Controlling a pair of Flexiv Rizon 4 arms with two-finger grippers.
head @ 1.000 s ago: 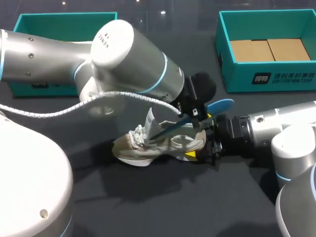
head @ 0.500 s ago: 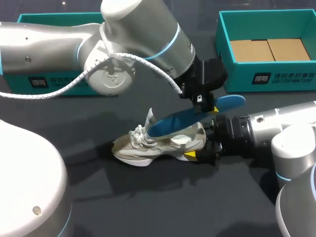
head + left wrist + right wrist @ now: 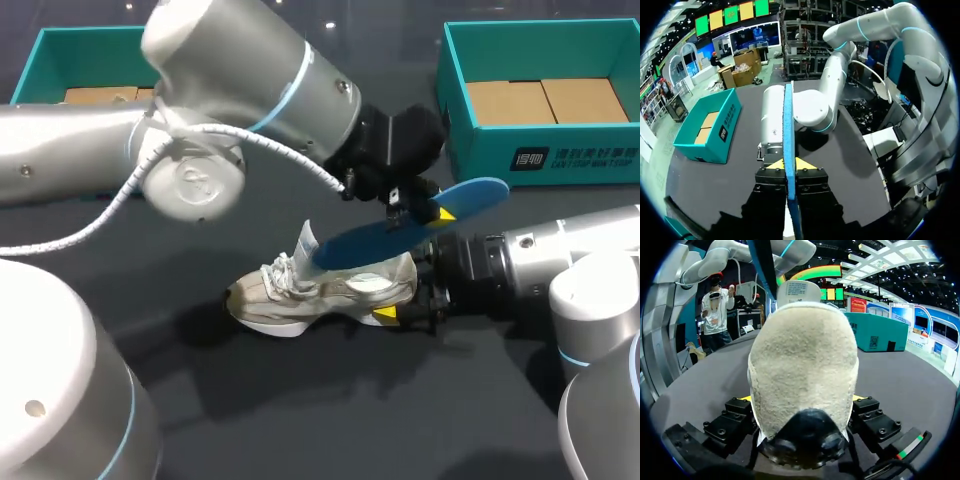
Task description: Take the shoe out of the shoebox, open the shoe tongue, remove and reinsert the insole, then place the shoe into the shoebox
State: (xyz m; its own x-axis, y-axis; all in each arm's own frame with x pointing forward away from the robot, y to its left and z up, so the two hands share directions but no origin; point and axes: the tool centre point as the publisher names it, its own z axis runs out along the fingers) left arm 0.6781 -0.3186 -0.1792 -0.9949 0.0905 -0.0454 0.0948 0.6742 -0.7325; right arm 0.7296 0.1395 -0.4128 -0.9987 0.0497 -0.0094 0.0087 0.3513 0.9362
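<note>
A beige shoe [image 3: 320, 290] stands upright on the dark table, its tongue [image 3: 305, 240] pulled up. My right gripper [image 3: 405, 300] lies low behind it, fingers wide and pressed on both sides of the heel. In the right wrist view the heel [image 3: 802, 365] fills the space between that gripper's [image 3: 802, 399] yellow tips. My left gripper [image 3: 425, 210] hovers above the heel, shut on a blue insole [image 3: 400, 235]. The insole slants down toward the tongue. In the left wrist view the insole [image 3: 788, 125] shows edge-on between that gripper's [image 3: 789, 164] tips.
A teal shoebox [image 3: 560, 160] with a cardboard floor sits at the back right. Another teal box [image 3: 40, 45] stands at the back left, half hidden by my left arm. Bare dark table lies in front of the shoe.
My left gripper has risen and shifted right with the blue insole, drawing it up out of the shoe. The shoe and the right gripper have stayed in place.
</note>
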